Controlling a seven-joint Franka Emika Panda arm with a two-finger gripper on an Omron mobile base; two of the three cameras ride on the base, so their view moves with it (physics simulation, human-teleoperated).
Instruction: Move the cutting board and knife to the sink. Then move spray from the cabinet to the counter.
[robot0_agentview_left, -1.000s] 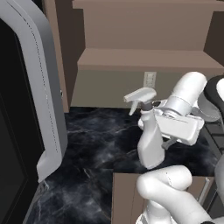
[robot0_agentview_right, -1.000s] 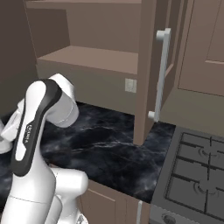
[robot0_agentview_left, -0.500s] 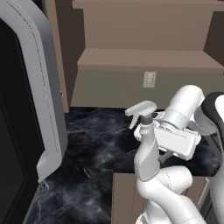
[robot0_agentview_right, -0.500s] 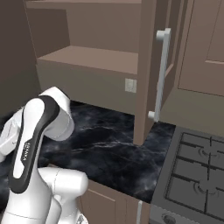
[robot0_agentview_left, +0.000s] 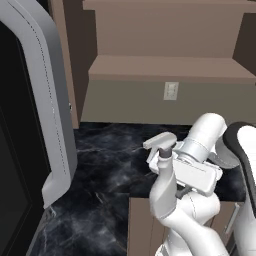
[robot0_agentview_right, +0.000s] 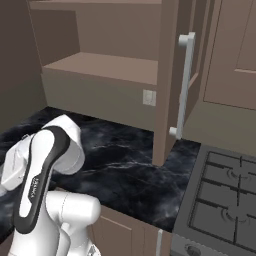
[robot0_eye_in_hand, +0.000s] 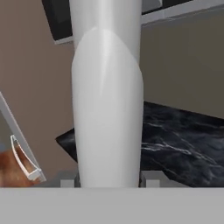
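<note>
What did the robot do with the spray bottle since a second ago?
The gripper carried the spray downward and toward the counter's front edge; the arm sank lower with it. It still grips the bottle, which is still upright. The cabinet, its open door and the stove stayed as they were.

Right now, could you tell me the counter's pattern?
Black marble with thin white veins, clearest on the counter in the right base view.
</note>
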